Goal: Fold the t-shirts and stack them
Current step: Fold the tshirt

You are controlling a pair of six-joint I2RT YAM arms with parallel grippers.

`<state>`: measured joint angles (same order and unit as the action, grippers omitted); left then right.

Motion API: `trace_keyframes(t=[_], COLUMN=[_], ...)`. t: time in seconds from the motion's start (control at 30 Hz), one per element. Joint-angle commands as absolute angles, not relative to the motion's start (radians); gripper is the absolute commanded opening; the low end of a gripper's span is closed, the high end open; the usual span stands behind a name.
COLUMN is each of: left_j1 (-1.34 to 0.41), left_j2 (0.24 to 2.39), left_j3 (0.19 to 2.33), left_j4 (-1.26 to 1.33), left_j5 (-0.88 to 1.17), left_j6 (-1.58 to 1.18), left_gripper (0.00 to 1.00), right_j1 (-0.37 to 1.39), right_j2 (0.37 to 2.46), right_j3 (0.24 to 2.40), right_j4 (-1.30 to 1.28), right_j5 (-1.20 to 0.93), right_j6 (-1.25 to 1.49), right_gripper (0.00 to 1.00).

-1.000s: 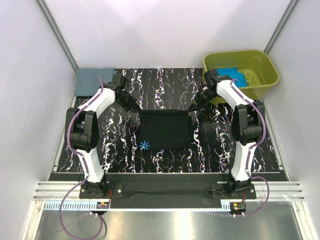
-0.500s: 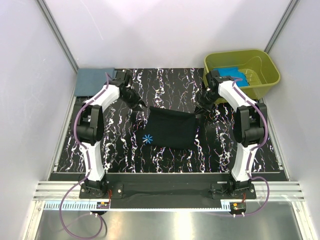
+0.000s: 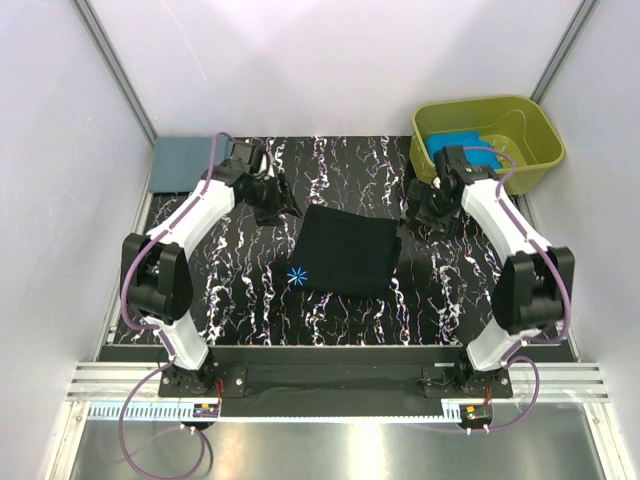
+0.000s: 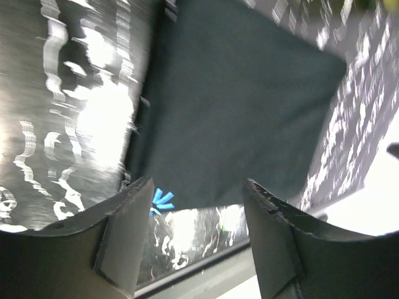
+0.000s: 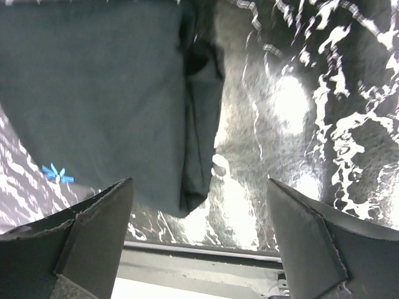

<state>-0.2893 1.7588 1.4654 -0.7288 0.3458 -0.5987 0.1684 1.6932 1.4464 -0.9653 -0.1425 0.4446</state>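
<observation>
The black t-shirt (image 3: 348,250) lies folded into a tilted rectangle mid-table, a small blue star print (image 3: 295,274) at its near-left corner. My left gripper (image 3: 288,210) hovers just off its far-left corner, open and empty. In the left wrist view the black t-shirt (image 4: 237,106) fills the space beyond the left gripper (image 4: 196,212). My right gripper (image 3: 415,222) hangs at the shirt's right edge, wide open and empty. The right wrist view has the black t-shirt (image 5: 93,93) to the left, ahead of the right gripper (image 5: 199,212). A slate grey-blue t-shirt (image 3: 185,162) lies folded at the back left. The turquoise t-shirt (image 3: 462,150) sits in the tub.
The olive-green tub (image 3: 530,130) stands at the back right corner, just behind my right arm. The marbled tabletop (image 3: 240,300) is bounded by white walls on the sides and a metal rail along the near edge (image 3: 330,385).
Both grippers have gone from shut to open and let go of the black t-shirt. The shirt now lies turned. Both arms have drawn back and outward.
</observation>
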Motion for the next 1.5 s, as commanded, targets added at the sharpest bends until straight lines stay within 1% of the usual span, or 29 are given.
trace_keyframes(t=[0.0,0.07,0.17,0.23,0.3,0.33,0.43,0.6,0.67,0.73,0.83,0.97,1.0,1.13,1.2,1.27,1.3,1.37,1.4,1.43,1.47], left_j1=[-0.310,-0.313,-0.313,-0.316,-0.316,-0.316,-0.311,-0.310,-0.310,-0.307,-0.304,-0.299,-0.299,-0.299,-0.299,-0.301,-0.305,-0.328,-0.343,-0.386,-0.408], left_j2=[1.747,1.765,1.781,1.781,1.782,1.787,1.812,1.855,1.858,1.858,1.865,1.879,1.879,1.813,1.781,1.727,1.709,1.678,1.675,1.693,1.715], left_j3=[1.427,1.431,1.402,1.362,1.338,1.324,1.313,1.315,1.305,1.295,1.289,1.290,1.290,1.282,1.282,1.278,1.260,1.241,1.227,1.235,1.250], left_j4=[-0.657,-0.660,-0.663,-0.658,-0.652,-0.653,-0.649,-0.641,-0.635,-0.629,-0.620,-0.612,-0.614,-0.615,-0.615,-0.591,-0.524,-0.421,-0.291,-0.241,-0.207], left_j5=[0.413,0.426,0.446,0.445,0.440,0.446,0.452,0.439,0.425,0.416,0.422,0.442,0.443,0.422,0.402,0.396,0.408,0.458,0.488,0.486,0.482], left_j6=[-0.509,-0.476,-0.480,-0.477,-0.459,-0.434,-0.397,-0.379,-0.373,-0.368,-0.365,-0.368,-0.370,-0.376,-0.400,-0.443,-0.503,-0.579,-0.656,-0.687,-0.716], left_gripper=[0.65,0.66,0.65,0.66,0.65,0.66,0.65,0.65,0.65,0.65,0.65,0.65,0.65,0.63,0.62,0.57,0.56,0.49,0.46,0.40,0.38], right_j1=[0.187,0.207,0.221,0.225,0.230,0.230,0.230,0.233,0.239,0.248,0.253,0.267,0.270,0.273,0.273,0.273,0.273,0.273,0.273,0.273,0.273], right_j2=[1.615,1.603,1.580,1.563,1.540,1.534,1.534,1.557,1.560,1.562,1.597,1.611,1.599,1.520,1.500,1.508,1.515,1.511,1.503,1.496,1.477], right_j3=[1.345,1.304,1.240,1.159,1.096,1.036,0.965,0.919,0.910,0.893,0.876,0.853,0.842,0.749,0.712,0.663,0.652,0.624,0.614,0.611,0.606], right_j4=[-0.876,-0.842,-0.804,-0.743,-0.680,-0.613,-0.513,-0.391,-0.368,-0.334,-0.305,-0.296,-0.296,-0.293,-0.232,-0.175,-0.126,-0.060,-0.051,-0.048,-0.045], right_j5=[-0.228,-0.261,-0.328,-0.423,-0.504,-0.521,-0.558,-0.652,-0.670,-0.687,-0.704,-0.712,-0.715,-0.706,-0.724,-0.745,-0.762,-0.776,-0.775,-0.770,-0.761], right_j6=[0.391,0.377,0.391,0.428,0.448,0.472,0.488,0.523,0.532,0.538,0.545,0.561,0.571,0.614,0.635,0.682,0.696,0.735,0.744,0.744,0.741], right_gripper=[0.93,0.94,0.91,0.89,0.85,0.84,0.80,0.68,0.69,0.73,0.74,0.73,0.71,0.69,0.67,0.63,0.57,0.57,0.57,0.58,0.58])
